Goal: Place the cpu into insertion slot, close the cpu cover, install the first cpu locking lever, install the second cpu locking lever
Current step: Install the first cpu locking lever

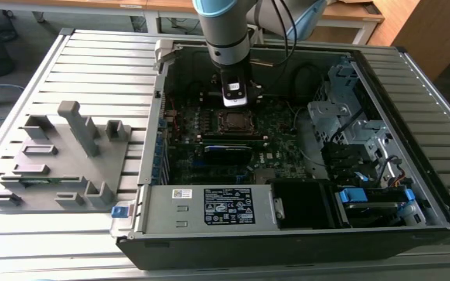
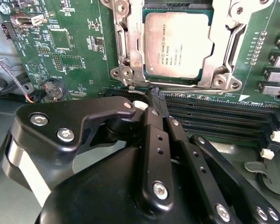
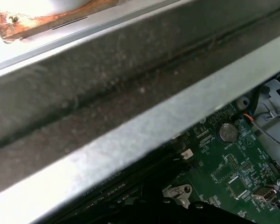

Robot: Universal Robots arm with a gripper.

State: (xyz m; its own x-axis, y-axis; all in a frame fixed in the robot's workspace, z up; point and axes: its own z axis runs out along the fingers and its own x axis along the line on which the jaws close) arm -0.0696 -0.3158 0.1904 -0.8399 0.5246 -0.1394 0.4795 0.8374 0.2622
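Note:
The cpu (image 2: 177, 44) lies flat in the insertion slot (image 2: 126, 72), its grey-silver top showing through the window of the cpu cover (image 2: 222, 44), which is folded down over it. A thin wire locking lever (image 2: 191, 88) runs along the socket edge nearest my gripper. My gripper (image 2: 155, 95) is shut, with its black fingertips at the end of that lever beside the socket corner. In the exterior view the gripper (image 1: 235, 104) hangs just behind the cpu (image 1: 233, 121), inside the open computer case.
Long black memory slots (image 2: 214, 116) run beside the socket, under my fingers. A metal case rail (image 3: 130, 93) passes close to the wrist, with a coin battery (image 3: 227, 132) on the board. The power supply (image 1: 209, 206), drive cage (image 1: 342, 117) and a grey fixture tray (image 1: 61, 152) stand around.

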